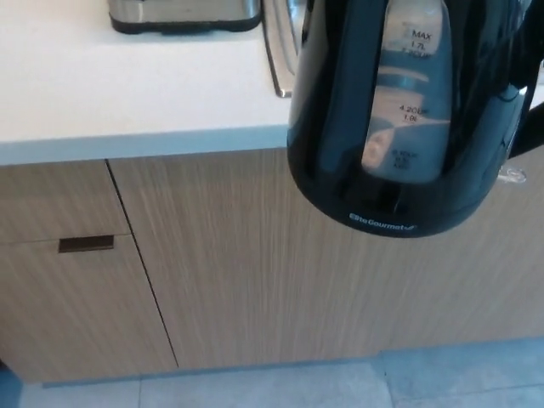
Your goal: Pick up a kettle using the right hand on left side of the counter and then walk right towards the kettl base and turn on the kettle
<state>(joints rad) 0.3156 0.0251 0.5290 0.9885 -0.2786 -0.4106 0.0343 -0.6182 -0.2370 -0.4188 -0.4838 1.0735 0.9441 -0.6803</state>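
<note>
The glossy black plastic kettle (408, 119) hangs lifted in front of the white table (127, 93), so pickup looks done. The kettle base isn't visible; carrying, seating and switching remain. Neither robot hand shows, so the grip cannot be told.
</note>
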